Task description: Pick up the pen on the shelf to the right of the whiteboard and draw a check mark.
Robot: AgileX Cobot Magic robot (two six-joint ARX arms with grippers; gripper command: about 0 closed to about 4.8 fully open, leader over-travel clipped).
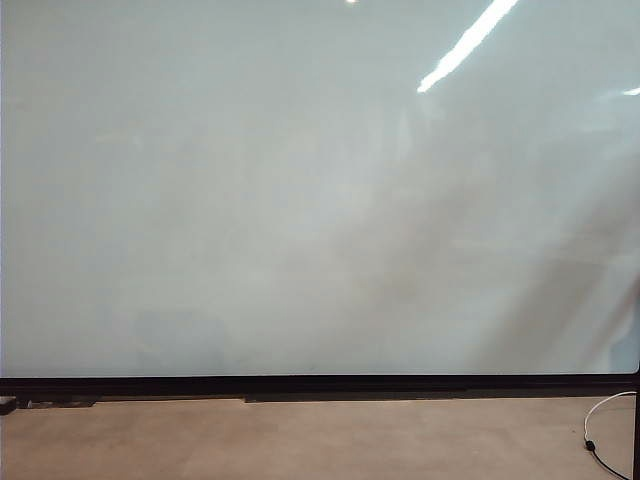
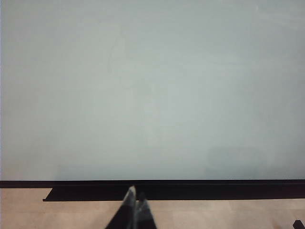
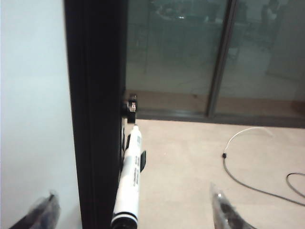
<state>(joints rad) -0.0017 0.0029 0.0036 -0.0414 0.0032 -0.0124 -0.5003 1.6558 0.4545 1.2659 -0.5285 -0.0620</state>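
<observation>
The whiteboard (image 1: 300,200) fills the exterior view, pale and glossy, with a thin black frame (image 1: 320,383) along its lower edge. No check mark shows on it in any view. In the right wrist view the pen (image 3: 131,176), white with black printing, lies along the board's black side frame (image 3: 95,119), clipped in a small black shelf holder (image 3: 142,161). My right gripper (image 3: 132,192) is open wide, with the pen between its fingers (image 3: 221,207) and untouched. My left gripper (image 2: 136,196) is shut and empty, hanging before the board's lower frame. Neither gripper shows in the exterior view.
A white cable (image 1: 600,425) lies on the tan floor at the right; the right wrist view shows the white cable (image 3: 248,136) beside a dark cable (image 3: 295,183). Glass doors (image 3: 190,57) stand behind the board's side. A black ledge (image 2: 167,192) runs under the board.
</observation>
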